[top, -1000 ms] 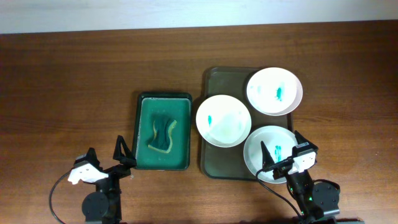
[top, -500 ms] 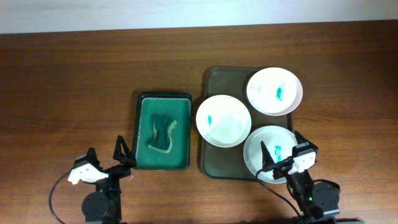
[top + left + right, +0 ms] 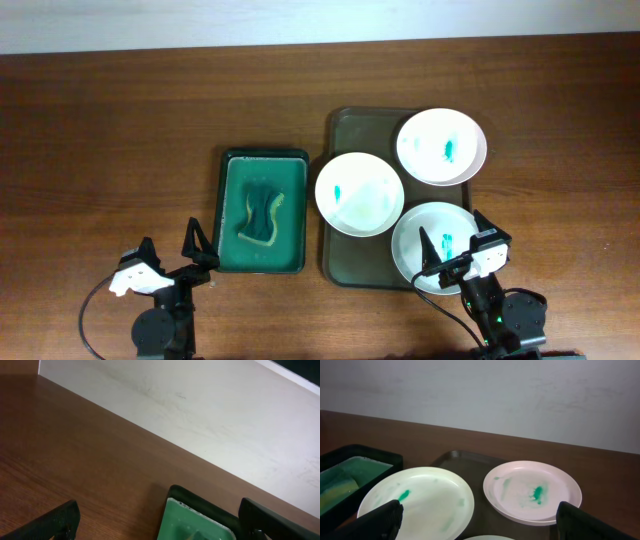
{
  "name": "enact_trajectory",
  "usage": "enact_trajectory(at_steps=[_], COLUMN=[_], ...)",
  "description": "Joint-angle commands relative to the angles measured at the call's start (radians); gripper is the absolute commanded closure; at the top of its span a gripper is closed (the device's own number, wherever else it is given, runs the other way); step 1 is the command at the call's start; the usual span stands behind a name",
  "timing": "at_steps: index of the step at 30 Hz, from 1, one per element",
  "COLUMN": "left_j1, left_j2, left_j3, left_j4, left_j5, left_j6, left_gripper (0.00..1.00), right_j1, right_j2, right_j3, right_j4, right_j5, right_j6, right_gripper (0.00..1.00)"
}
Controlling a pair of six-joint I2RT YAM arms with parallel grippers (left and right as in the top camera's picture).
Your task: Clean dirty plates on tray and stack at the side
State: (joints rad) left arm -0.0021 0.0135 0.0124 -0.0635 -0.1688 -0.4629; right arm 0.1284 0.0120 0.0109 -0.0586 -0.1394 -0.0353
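- The brown wooden table (image 3: 120,120) carries everything; both arms sit at its near edge.
- The large dark olive-grey rectangular tray (image 3: 350,135) lies right of centre, its long side running near to far. It is straight ahead of the right arm and well off to the right of the left arm.
- The smaller bright green rectangular tray (image 3: 222,210) sits just left of it, directly ahead of the left arm.
- The three round shallow white plates all rest on the olive-grey tray, each with teal smears, so none looks cleaned or stacked yet. The nearest plate (image 3: 440,262) lies under the right arm's fingers, the middle plate (image 3: 359,193) is up and to the left, and the far plate (image 3: 442,146) is at the far right corner, overhanging the rim.
- A crumpled yellow-green cloth or sponge (image 3: 258,215) lies in the green tray, stretched near to far; I'd guess the left arm fetches it.
- The right gripper (image 3: 447,235) hangs spread wide above the nearest plate, holding nothing, and is clearly the closer one to the plates.
- The left gripper (image 3: 170,238) is also spread wide and empty, just short of the green tray's near left corner.
- Compared with a second ago, nothing has moved: arms, plates and cloth sit exactly as they were.
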Motion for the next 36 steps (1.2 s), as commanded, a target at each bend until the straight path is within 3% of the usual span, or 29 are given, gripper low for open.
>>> enact_trajectory(at_steps=[1,10,15,17,19,22,25,32,36], left_j1=[0.007,0.007,0.007,0.007,0.007,0.007,0.007,0.007,0.007], left_j2=[-0.006,-0.006,-0.006,-0.006,-0.006,0.021,0.148,0.679,0.849], left_j3=[-0.003,-0.003,-0.003,-0.001,0.040,0.182,0.390,0.898,1.010], left_j4=[-0.001,0.002,0.007,0.041,0.097,0.010,-0.188,-0.622,-0.690], left_j5=[-0.011,-0.010,0.067,0.132,0.185,0.185,0.185,0.278,0.341], left_j6=[0.024,0.023,0.023,0.023,0.024,0.024,0.061,0.077,0.106], left_gripper=[0.01,0.01,0.01,0.01,0.01,0.01,0.01,0.01,0.01], right_j1=[0.009,0.009,0.009,0.009,0.009,0.009,0.009,0.009,0.009], right_j2=[-0.005,-0.005,-0.005,-0.005,-0.004,0.036,0.203,0.832,1.089], right_j3=[-0.005,-0.005,-0.005,0.006,0.076,0.245,0.472,1.000,1.111], right_j4=[-0.005,0.007,0.031,0.036,0.032,-0.084,-0.313,-0.730,-0.765], right_j5=[-0.006,-0.012,-0.273,-0.274,-0.288,-0.318,-0.309,-0.313,-0.353], right_j6=[-0.006,-0.005,0.015,0.067,0.073,0.074,0.069,0.069,0.077], right_gripper=[0.02,0.02,0.02,0.02,0.02,0.02,0.02,0.02,0.02])
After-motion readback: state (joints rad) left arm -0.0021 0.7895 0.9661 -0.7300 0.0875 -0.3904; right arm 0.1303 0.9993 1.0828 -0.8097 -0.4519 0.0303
